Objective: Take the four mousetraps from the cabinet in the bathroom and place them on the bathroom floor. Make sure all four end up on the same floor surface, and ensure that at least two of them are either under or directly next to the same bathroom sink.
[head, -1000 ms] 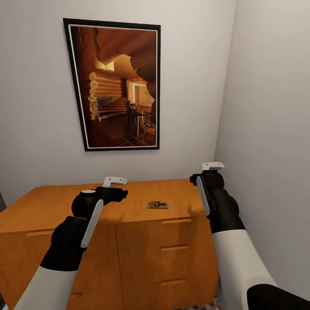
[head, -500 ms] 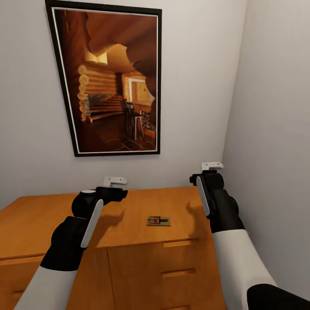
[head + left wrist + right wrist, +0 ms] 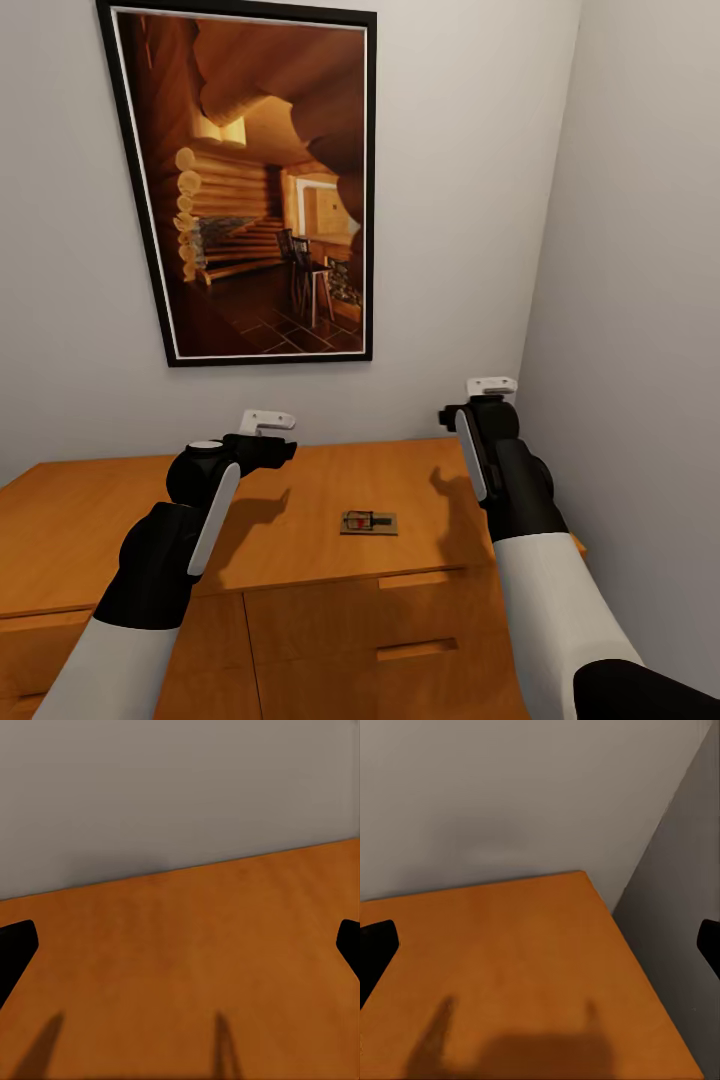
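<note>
step: you're at cabinet (image 3: 300,520), one trap (image 3: 368,522) on top | left gripper (image 3: 180,945) and right gripper (image 3: 540,945) both spread wide, empty | next: lower right gripper onto trap

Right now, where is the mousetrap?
In the head view, the mousetrap lies flat on the cabinet top, near its front edge, between the two arms and closer to the right one.

Both pincers (image 3: 262,425) (image 3: 488,392) raised, wide open, empty.
</note>
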{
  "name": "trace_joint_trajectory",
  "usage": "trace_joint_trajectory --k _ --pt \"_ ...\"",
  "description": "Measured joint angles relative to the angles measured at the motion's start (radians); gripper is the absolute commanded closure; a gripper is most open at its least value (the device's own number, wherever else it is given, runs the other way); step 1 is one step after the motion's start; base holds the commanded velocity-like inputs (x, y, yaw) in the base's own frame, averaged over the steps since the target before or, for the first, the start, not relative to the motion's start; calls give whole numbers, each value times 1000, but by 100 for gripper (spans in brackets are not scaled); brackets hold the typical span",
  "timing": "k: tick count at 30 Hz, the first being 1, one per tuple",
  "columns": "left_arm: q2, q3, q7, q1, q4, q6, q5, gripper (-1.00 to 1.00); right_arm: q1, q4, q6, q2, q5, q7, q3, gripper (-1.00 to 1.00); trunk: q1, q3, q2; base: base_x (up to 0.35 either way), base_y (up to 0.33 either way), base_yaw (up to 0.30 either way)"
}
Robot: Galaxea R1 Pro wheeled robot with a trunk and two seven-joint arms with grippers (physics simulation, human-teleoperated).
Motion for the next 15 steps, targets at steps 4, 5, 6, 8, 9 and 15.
trace_joint_trajectory --k 4,5,6,8,9,15 --pt "2 1 -3 0 2 2 3 -100 0 0 0 0 -10 26 10 -100 0 0 0 5 0 0" --pt "5 3 -5 0 3 4 4 -100 0 -1 0 0 -32 68 25 -100 0 0 0 1 0 0" --pt "5 3 -5 0 4 4 5 -100 0 -1 0 0 -33 76 27 -100 0 0 0 0 0 0" --pt "6 4 -5 0 4 5 6 -100 0 -1 1 0 -37 85 30 -100 0 0 0 0 0 0" --pt "7 4 -5 0 4 5 6 -100 0 -1 1 0 -39 88 31 -100 0 0 0 0 0 0" --pt "8 7 -6 0 7 6 7 -100 0 -2 1 0 -43 99 33 -100 0 0 0 0 0 0"
